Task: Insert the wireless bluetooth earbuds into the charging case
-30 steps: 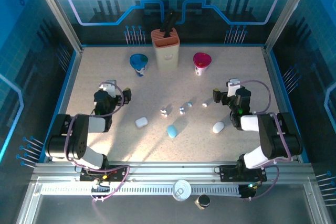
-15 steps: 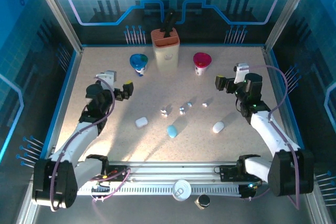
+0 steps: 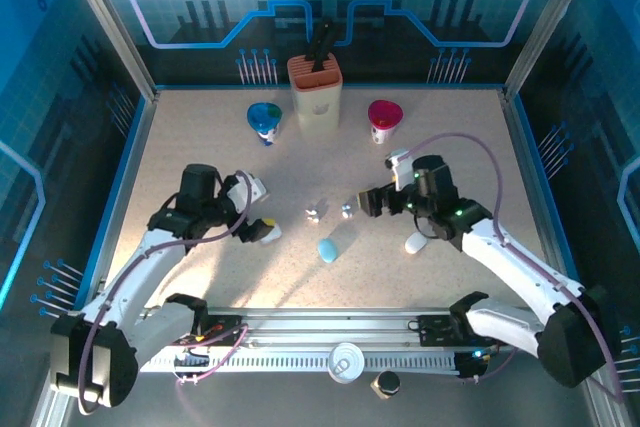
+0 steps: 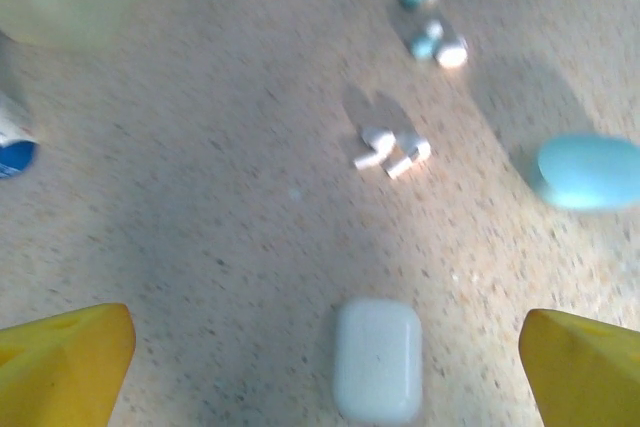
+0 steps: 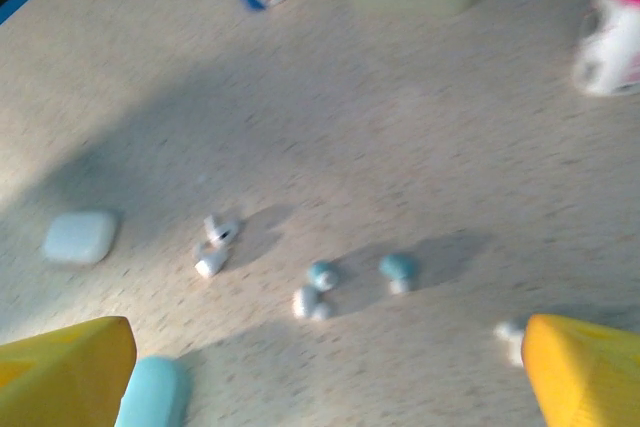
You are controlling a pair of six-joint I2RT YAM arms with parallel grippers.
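Looking down from above, the earbuds (image 3: 313,213) lie loose in a short row across the middle of the worktop (image 3: 200,127). Closer to the near edge sit a square white case (image 3: 270,234), a blue case (image 3: 327,249) and an oval white case (image 3: 415,243), well apart from one another. The left tool (image 3: 262,207) hangs wide open just over the square white case, holding nothing. The right tool (image 3: 382,187) is likewise wide open and empty at the right end of the row. A tan block (image 3: 316,97) stands at the far edge between a blue cup (image 3: 264,119) and a pink cup (image 3: 384,119).

From the left wrist, the yellow fingertips (image 4: 65,357) stand far apart with the square white case (image 4: 377,359) between them, untouched. A clump of earbuds (image 4: 390,152) lies beyond it, beside the blue case (image 4: 588,171).

From the right wrist, yellow fingertips (image 5: 580,367) frame the blurred earbuds (image 5: 315,292). One earbud is just beside a fingertip, and the square white case (image 5: 80,237) and blue case (image 5: 155,392) lie off to one side.
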